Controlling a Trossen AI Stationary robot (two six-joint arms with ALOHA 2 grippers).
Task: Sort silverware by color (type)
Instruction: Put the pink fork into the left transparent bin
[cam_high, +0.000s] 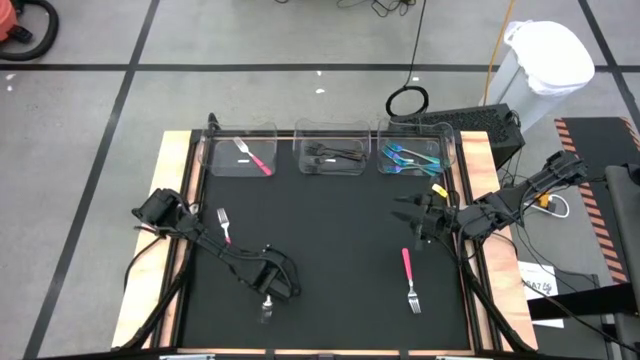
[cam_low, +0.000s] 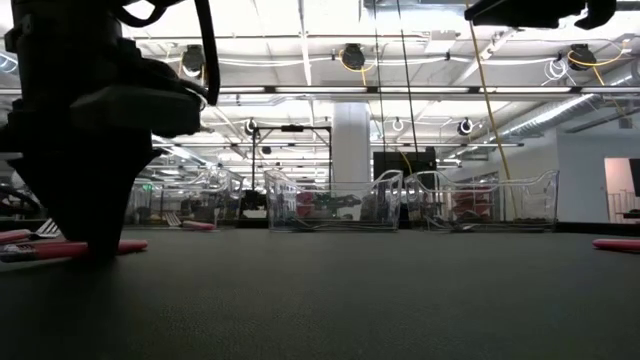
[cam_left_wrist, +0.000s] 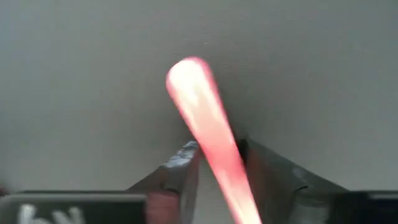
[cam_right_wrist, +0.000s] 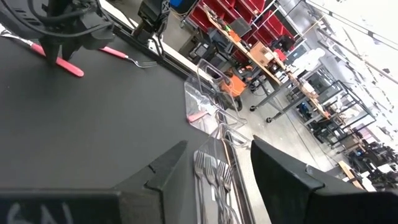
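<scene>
left arm is bent way down near the front edge with its left gripper (cam_left_wrist: 214, 171) pointing straight down, jaws narrowed to a small gap, while the right arm reaches in from the right side, hanging higher up, right gripper (cam_right_wrist: 217, 165) with jaws apart and nothing between them

Grey tiled floor (cam_high: 300, 100), white bin (cam_high: 548, 62)

A large open workshop or lab hall: taped concrete floor (cam_high: 300, 40), ceiling strip lights (cam_low: 300, 90), red storage bins (cam_right_wrist: 249, 18), metal shelving racks (cam_right_wrist: 336, 112).
</scene>
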